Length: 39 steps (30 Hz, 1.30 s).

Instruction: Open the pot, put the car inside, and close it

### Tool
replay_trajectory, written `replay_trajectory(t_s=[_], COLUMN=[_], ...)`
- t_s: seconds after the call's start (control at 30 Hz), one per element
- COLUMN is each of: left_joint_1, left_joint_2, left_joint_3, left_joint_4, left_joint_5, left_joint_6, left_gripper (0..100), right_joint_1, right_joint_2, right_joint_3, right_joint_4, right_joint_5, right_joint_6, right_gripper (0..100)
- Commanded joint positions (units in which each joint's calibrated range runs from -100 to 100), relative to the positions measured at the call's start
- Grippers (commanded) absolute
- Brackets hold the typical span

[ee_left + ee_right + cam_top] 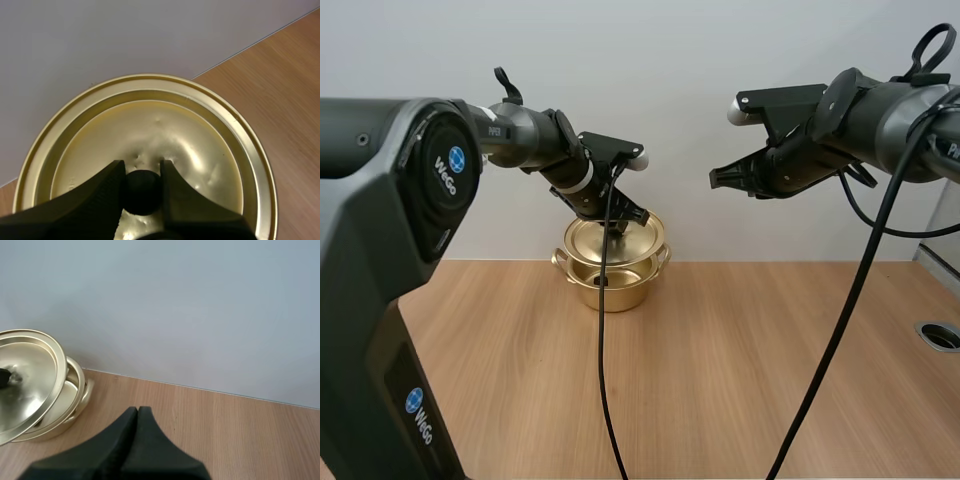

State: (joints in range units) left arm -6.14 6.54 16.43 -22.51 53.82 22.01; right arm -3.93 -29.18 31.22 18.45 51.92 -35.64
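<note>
- Gold lid sat tilted over the pot, its black knob pinched between the fingers of the left hand.
- The open pot stood at the table's far edge, by the wall.
- The right hand, fingers pressed together, hovered in the air, well right of the pot.

pot: golden metal, two side handles, open, upright on table | lid: golden, black knob, tilted, lifted just above pot
</note>
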Motion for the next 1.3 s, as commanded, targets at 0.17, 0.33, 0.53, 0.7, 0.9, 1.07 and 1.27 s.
replay_trajectory(t_s=[0.17, 0.33, 0.53, 0.7, 0.9, 1.07, 1.27], left_joint_1=[-0.03, -0.03, -0.03, -0.03, 1.08, 2.98, 4.37], left_joint_2=[5.6, 6.8, 6.8, 6.8, 2.7, -7.8, -20.4], left_joint_3=[0.1, -0.1, -0.1, -0.3, -1.5, -1.5, -1.5], left_joint_4=[0.3, -0.1, 0.5, 0.5, 0.9, 0.5, -2.6], left_joint_5=[-4.7, -8.9, -9.5, -8.2, -5.1, -5.5, -4.5], left_joint_6=[0.5, 1.1, 1.1, 0.5, -3.3, -3.6, -5.6], left_gripper=[0, 0, 58, 76, 14, 0, 0], right_joint_1=[0.0, 0.0, 0.0, 0.0, 0.0, 0.0, 0.0], right_joint_2=[0.0, 0.0, 0.0, 0.0, 0.0, -0.7, -6.3], right_joint_3=[0.0, 0.0, 0.0, 0.0, 0.0, 0.0, 0.0], right_joint_4=[0.0, 0.0, 0.0, 0.5, 1.8, 2.6, 2.7], right_joint_5=[0.3, 0.3, 2.9, 2.9, 6.5, 9.8, 7.3], right_joint_6=[0.1, 0.1, 0.1, 0.3, 0.5, 3.4, 4.2], right_gripper=[0, 0, 0, 0, 0, 0, 0])
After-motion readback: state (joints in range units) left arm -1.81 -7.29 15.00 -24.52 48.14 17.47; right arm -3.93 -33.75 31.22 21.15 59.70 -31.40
